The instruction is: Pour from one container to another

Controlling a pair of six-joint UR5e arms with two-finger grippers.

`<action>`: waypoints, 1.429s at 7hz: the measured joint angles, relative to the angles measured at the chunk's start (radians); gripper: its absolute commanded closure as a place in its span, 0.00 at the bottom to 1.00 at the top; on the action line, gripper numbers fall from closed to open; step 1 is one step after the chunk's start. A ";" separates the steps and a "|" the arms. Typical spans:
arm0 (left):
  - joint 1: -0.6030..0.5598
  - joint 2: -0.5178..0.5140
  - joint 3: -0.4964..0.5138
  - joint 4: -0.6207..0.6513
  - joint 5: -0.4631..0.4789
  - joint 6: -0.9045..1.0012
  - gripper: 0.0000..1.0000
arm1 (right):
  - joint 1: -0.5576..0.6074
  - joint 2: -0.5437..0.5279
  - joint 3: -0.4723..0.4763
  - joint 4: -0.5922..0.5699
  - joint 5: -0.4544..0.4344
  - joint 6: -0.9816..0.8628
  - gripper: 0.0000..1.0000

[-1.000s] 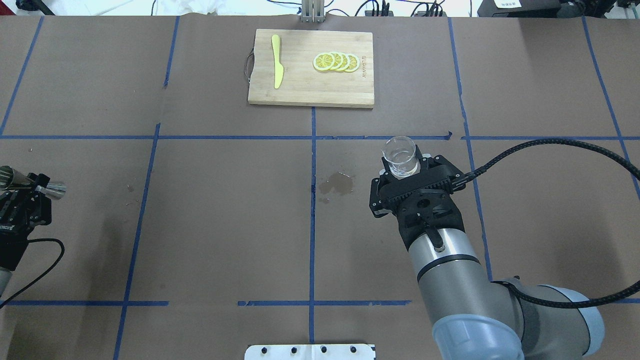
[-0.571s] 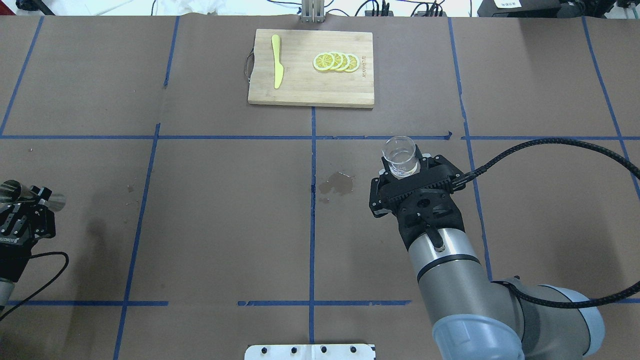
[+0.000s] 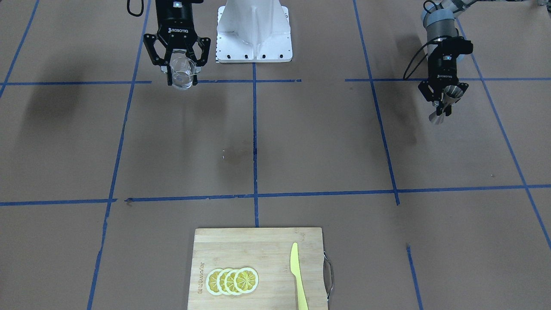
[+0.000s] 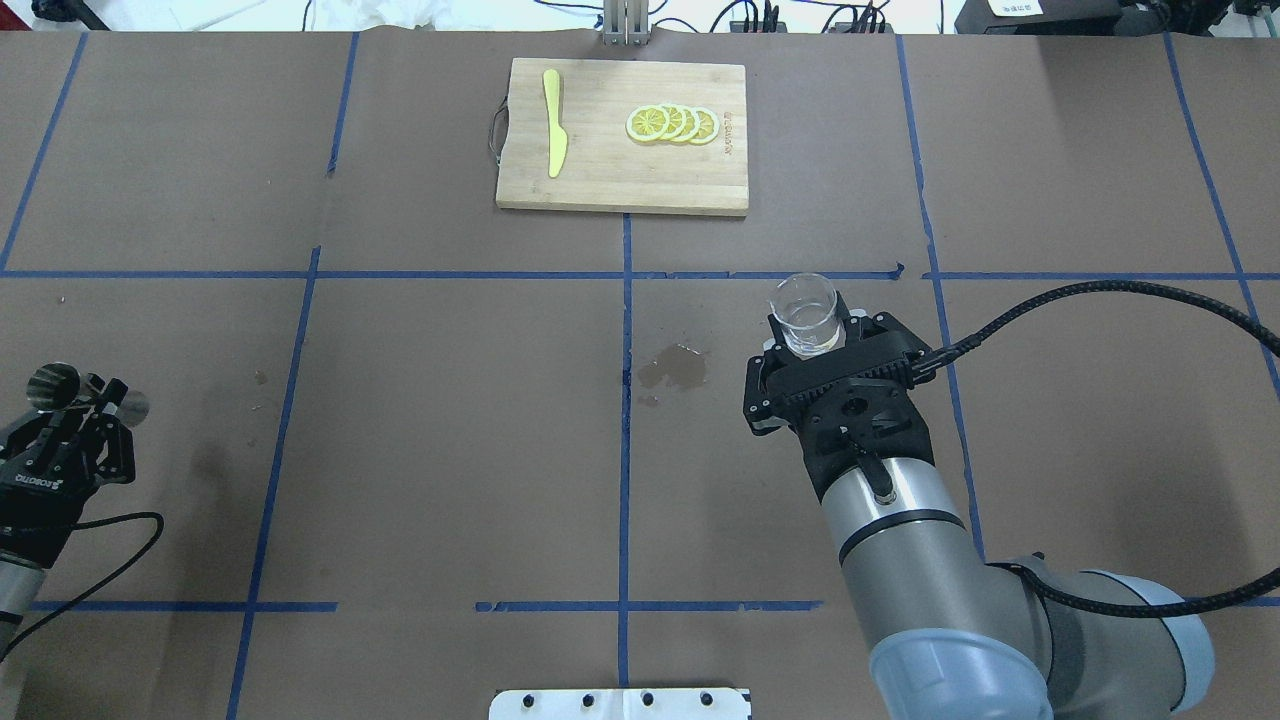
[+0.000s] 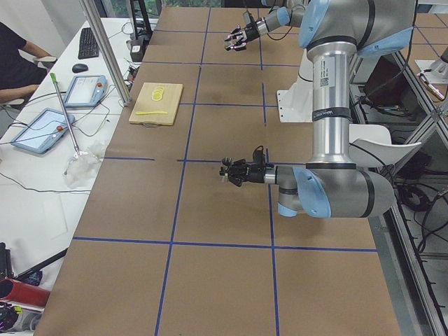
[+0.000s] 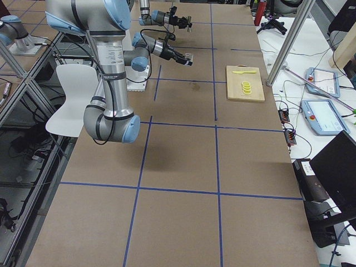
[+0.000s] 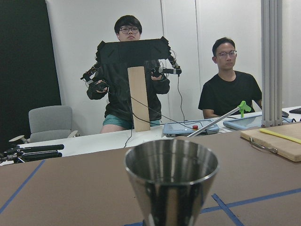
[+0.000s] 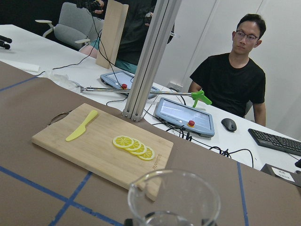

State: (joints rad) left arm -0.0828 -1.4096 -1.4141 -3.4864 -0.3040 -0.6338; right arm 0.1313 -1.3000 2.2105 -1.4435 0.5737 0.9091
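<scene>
Exterior front-facing: "ROBOTIQ" on right end effector (image 3: 181, 76)

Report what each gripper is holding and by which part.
The right gripper holds the glass cup by its sides, with the rim clear of the grip. The left gripper holds the jigger at its waist, with a cone out on either side.

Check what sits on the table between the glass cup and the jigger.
Overhead view: no objects, only a dark stain nearer the glass cup than the jigger, plus blue tape lines.
</scene>
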 measured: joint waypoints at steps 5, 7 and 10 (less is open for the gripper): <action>-0.001 -0.026 0.016 0.074 -0.019 -0.003 1.00 | -0.001 -0.002 -0.004 0.000 -0.001 0.005 1.00; 0.000 -0.035 0.018 0.072 -0.033 -0.086 1.00 | -0.001 -0.002 -0.004 0.000 0.000 0.006 1.00; 0.000 -0.038 0.023 0.069 -0.087 -0.173 1.00 | -0.001 -0.006 -0.006 0.000 0.000 0.015 1.00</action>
State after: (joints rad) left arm -0.0828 -1.4473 -1.3915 -3.4172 -0.3911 -0.8072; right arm 0.1304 -1.3063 2.2048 -1.4435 0.5737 0.9243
